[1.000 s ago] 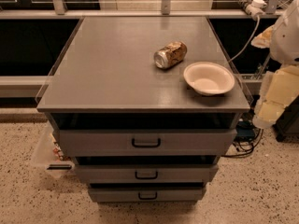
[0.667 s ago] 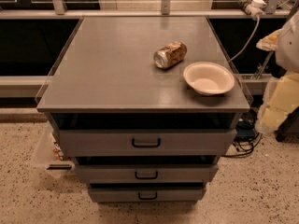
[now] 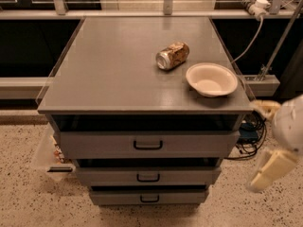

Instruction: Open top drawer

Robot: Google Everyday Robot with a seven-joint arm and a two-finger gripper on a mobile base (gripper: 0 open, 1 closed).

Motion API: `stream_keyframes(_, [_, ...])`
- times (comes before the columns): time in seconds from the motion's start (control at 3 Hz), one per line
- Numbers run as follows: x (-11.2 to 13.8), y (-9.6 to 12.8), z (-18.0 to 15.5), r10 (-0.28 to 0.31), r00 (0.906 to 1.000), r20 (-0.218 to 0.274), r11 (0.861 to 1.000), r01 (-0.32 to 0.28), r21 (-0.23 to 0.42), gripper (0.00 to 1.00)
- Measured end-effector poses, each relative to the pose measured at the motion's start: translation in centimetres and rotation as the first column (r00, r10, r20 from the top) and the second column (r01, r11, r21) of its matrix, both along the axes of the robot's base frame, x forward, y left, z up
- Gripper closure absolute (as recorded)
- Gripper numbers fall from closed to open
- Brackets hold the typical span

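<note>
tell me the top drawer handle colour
Black handle on grey top drawer, camera view; gripper low right.

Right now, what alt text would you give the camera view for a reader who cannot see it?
The robot's tool hangs low at the right edge, apart from a grey cabinet whose top drawer is untouched. A can on its side and a white bowl sit on top.
</note>
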State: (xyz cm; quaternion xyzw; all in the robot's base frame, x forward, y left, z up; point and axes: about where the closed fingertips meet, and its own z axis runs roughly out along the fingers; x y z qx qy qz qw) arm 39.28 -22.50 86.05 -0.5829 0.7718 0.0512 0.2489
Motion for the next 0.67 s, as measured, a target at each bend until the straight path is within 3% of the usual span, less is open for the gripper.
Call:
stream_keyframes(0.33, [-1.5,0.7,-10.2,-0.018,0.9993,-0.031,0.975,0.025,0.221,0.0])
stream_keyframes(0.67, [1.5,1.6,-15.8,-0.081,0.9967,0.001,0.913,0.074,0.4,0.0])
